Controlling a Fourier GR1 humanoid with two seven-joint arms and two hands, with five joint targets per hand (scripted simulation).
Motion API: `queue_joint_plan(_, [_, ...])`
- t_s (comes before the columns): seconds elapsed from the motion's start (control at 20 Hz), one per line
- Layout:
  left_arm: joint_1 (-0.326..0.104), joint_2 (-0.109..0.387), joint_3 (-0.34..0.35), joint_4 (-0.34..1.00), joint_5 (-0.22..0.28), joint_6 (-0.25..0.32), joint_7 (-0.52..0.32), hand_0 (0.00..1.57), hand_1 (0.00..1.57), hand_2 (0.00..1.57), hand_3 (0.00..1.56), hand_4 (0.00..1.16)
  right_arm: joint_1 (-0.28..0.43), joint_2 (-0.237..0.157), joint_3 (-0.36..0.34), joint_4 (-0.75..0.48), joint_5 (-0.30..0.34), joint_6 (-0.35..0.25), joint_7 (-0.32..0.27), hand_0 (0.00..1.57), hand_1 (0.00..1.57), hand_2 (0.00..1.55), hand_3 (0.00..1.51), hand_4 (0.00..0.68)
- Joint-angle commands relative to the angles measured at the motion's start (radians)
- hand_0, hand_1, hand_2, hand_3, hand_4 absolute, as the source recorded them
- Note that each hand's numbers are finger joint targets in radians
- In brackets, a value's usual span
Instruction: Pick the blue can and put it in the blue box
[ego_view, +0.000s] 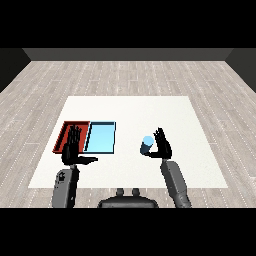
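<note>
Blue can (146, 145): stands upright on the white tabletop (150, 110), well to the right of both trays, near the front part of the surface. Its pale top face shows; its lower right side is partly covered by the right robot hand.

Right robot hand (162, 146): just beside the can on its right, fingers straight and pointing up and away, thumb reaching toward the can's base. The fingers are not curled round the can. Whether the palm or thumb actually touches the can cannot be told, since the dark hand and the can's shaded side run together.

Left robot hand (73, 149): held flat with fingers straight, thumb stuck out to the right. It holds nothing. It lies over the front part of the red tray and hides part of that tray's inside.

Red tray (65, 131): at the left of the tabletop, its front right portion covered by the left robot hand; what lies under the fingers cannot be seen.

Light blue tray (101, 136): touching or just beside the red tray on its right; the seam between them is too fine to judge. Its inside shows fully and holds no can.

Forearms: both grey, coming in from the lower corners; their lower ends are cut off at the bottom edge.

Floor (125, 75): pale grey planks around the tabletop, with a dark wall behind.
</note>
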Motion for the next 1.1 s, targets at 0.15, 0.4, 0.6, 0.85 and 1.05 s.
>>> queue_joint_plan(0.15, [-0.005, 0.013, 0.017, -0.001, 0.014, -0.013, 0.012, 0.00, 0.00, 0.00, 0.00, 0.00, -0.135, -0.001, -0.041, 0.160, -0.022, 0.009, -0.015, 0.00, 0.00, 0.00, 0.00, 0.000])
queue_joint_plan(0.4, [0.006, -0.013, -0.001, 0.019, 0.004, -0.004, -0.015, 0.00, 0.00, 0.00, 0.00, 0.00, -0.118, 0.002, 0.091, 0.234, -0.067, -0.056, -0.128, 0.00, 0.00, 0.00, 0.00, 0.000])
queue_joint_plan(0.6, [0.018, 0.020, 0.030, -0.055, 0.044, -0.021, 0.049, 0.00, 0.00, 0.00, 0.00, 0.00, -0.063, 0.002, 0.098, 0.105, -0.082, -0.071, -0.016, 0.00, 0.00, 0.00, 0.00, 0.000])
queue_joint_plan(0.85, [0.036, -0.006, 0.007, -0.033, 0.050, -0.038, 0.020, 0.00, 0.00, 0.00, 0.00, 0.00, -0.173, 0.002, 0.124, 0.278, -0.108, -0.095, -0.086, 0.00, 0.00, 0.00, 0.00, 0.000])
queue_joint_plan(1.05, [-0.040, 0.000, 0.021, -0.002, 0.014, 0.014, 0.035, 0.00, 0.00, 0.00, 0.00, 0.00, -0.242, 0.002, 0.068, 0.326, -0.091, -0.072, -0.068, 0.00, 0.00, 0.00, 0.00, 0.000])
